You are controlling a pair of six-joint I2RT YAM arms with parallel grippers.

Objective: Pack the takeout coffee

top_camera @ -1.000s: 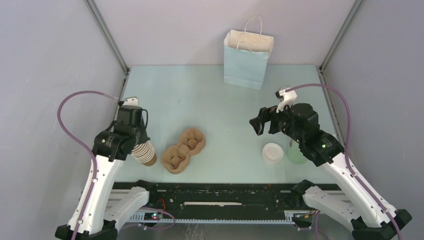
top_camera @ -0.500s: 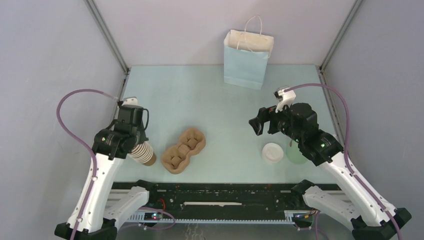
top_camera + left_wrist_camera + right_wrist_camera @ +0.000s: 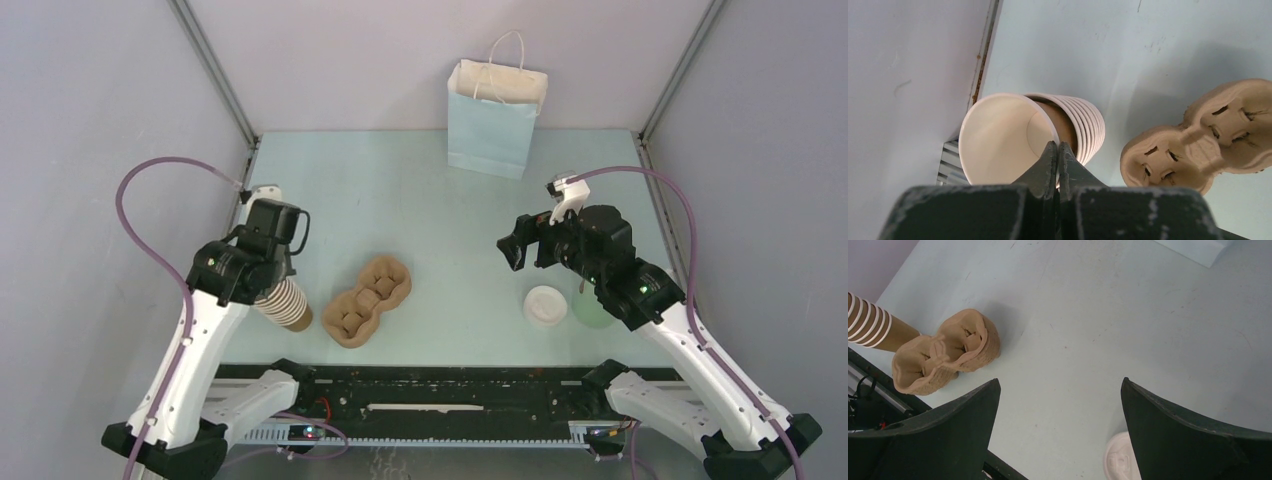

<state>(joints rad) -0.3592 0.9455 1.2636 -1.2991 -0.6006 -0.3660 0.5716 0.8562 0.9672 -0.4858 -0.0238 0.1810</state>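
Note:
A nested stack of brown cups leans at the table's near left. Its top one, the takeout coffee cup, has a white inside and sits partly out of the stack, tilted to the left. My left gripper is shut on this cup's rim, one finger inside and one outside. In the top view the wrist hides those fingers. A moulded pulp carrier lies to the right of the stack, its pockets holding nothing. My right gripper hovers open over bare table, far from the cups.
A pale blue paper bag stands upright at the back. A white lid lies by the right arm, with a pale green cup beside it, partly under the arm. The black rail runs along the near edge.
The left gripper has closed on the top cup's rim, and its wrist has lifted and swung slightly right. The right arm has stayed still.

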